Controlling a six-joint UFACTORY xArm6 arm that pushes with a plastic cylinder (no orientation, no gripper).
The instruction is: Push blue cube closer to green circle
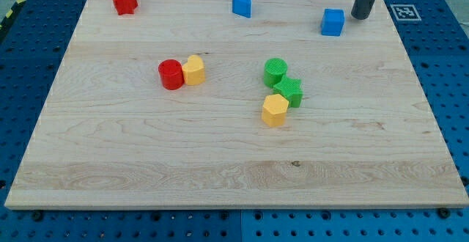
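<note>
Blue plastic cube [332, 22] is sitting upper right on the wooden board [234, 169], my tip [360, 16] waiting just right of it, with no pincer fitted. Pushing off-centre risks it spinning aside, missing the green plastic circle [275, 70] mid-frame.

blue cube [332, 22]: view's top right (upright) | green circle [275, 71]: centre, well apart

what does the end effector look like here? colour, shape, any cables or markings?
A plain straight rod, dark grey to black, round in section. My tip ends blunt, at the view's top right beside the blue cube. No cables or markings visible; the rod's upper part is cut off.
</note>
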